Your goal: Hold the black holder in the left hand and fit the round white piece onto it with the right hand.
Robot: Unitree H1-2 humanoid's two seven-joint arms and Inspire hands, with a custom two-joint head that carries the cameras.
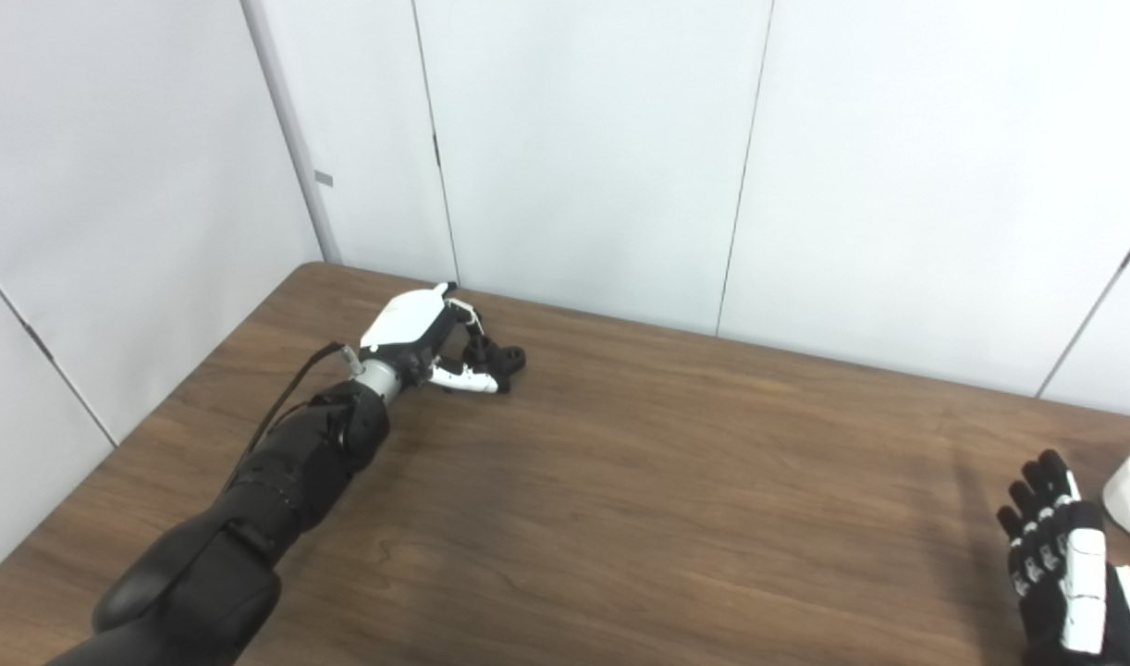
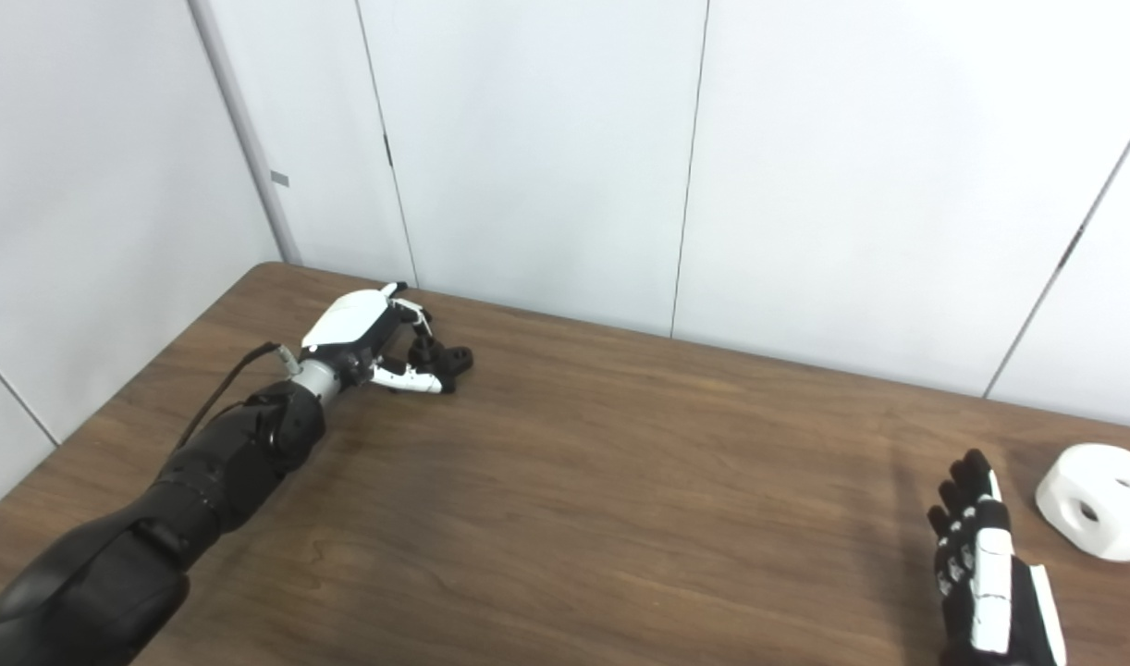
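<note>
The black holder (image 1: 502, 357) lies on the brown table (image 1: 639, 481) at the far left, near the back edge. My left hand (image 1: 428, 335) reaches out to it with fingers (image 1: 469, 317) curled over its top and the thumb (image 1: 471, 377) under its near side, closing around it while it rests on the table. The round white piece (image 2: 1099, 500), with a hole in its side, sits at the far right of the table. My right hand (image 2: 983, 566) is held open above the table just left of that piece, not touching it.
White wall panels (image 1: 583, 148) stand close behind the table's back edge. The table's left edge (image 1: 121, 442) runs diagonally beside my left arm. A wide stretch of bare wood separates the two hands.
</note>
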